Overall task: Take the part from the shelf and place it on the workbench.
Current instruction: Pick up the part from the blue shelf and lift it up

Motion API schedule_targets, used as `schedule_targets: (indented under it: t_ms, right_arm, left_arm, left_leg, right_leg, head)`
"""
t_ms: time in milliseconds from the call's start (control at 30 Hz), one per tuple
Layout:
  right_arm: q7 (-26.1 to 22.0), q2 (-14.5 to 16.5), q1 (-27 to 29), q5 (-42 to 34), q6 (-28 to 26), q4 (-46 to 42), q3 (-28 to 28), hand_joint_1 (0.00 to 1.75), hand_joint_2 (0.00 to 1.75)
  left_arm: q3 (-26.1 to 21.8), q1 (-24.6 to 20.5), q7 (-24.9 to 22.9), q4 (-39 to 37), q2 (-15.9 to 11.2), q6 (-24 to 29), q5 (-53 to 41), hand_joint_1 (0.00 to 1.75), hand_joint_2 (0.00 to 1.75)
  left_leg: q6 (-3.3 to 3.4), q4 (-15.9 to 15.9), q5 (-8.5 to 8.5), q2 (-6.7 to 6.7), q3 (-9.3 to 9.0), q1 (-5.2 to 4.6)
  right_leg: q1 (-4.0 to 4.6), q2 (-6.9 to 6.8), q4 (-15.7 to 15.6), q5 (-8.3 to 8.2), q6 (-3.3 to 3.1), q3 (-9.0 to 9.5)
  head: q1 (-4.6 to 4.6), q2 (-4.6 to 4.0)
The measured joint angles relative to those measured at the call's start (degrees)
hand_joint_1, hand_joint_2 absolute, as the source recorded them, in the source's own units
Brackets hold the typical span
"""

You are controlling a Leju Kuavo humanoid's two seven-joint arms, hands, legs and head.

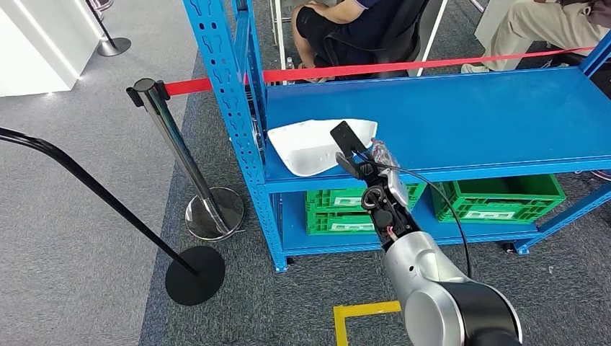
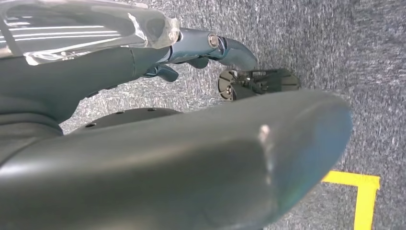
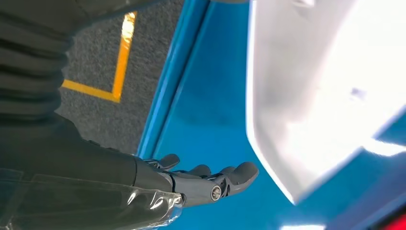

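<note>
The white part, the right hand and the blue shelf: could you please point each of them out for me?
white part (image 1: 310, 148), head view, middle of its upper face.
right hand (image 3: 210, 184), right wrist view, middle of its fingers.
blue shelf (image 1: 468, 119), head view, bare top board.

The right arm is raised from the lower right of the head view toward centre frame. Its right hand is held open with fingers slightly curled. The left hand is held empty, fingers loosely extended.

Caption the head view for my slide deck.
Right hand reaches over blue shelf beside the white part.
</note>
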State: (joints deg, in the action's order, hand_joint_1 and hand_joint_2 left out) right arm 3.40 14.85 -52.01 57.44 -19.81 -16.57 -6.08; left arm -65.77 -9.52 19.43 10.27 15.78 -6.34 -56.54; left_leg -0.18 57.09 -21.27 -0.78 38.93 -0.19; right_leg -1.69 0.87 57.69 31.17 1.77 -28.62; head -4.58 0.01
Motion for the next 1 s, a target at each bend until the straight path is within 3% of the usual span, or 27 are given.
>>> schedule_targets:
  t_ms: [300, 1000]
  right_arm:
    - [0.88, 0.84, -4.55, 1.29, 0.75, -0.19, 0.74, 0.00, 1.75]
    - [1.48, 3.22, -3.39, 1.44, 2.92, -0.08, 2.53, 0.00, 1.75]
  left_arm:
    - [0.04, 0.16, -0.02, 0.00, -0.10, -1.04, 0.09, 0.00, 0.00]
    - [0.01, 0.22, 0.68, 0.00, -0.33, -1.55, 1.25, 0.00, 0.00]
  left_leg:
    - [0.00, -0.04, 0.00, 0.00, -0.03, 0.00]
    - [0.01, -0.08, 0.01, 0.01, -0.05, -0.02]
  right_leg:
    - [0.00, 0.00, 0.00, 0.01, -0.01, 0.01]
    - [-0.01, 0.00, 0.00, 0.01, -0.01, 0.00]
  head:
    - [0.00, 0.01]
    - [-0.01, 0.00]
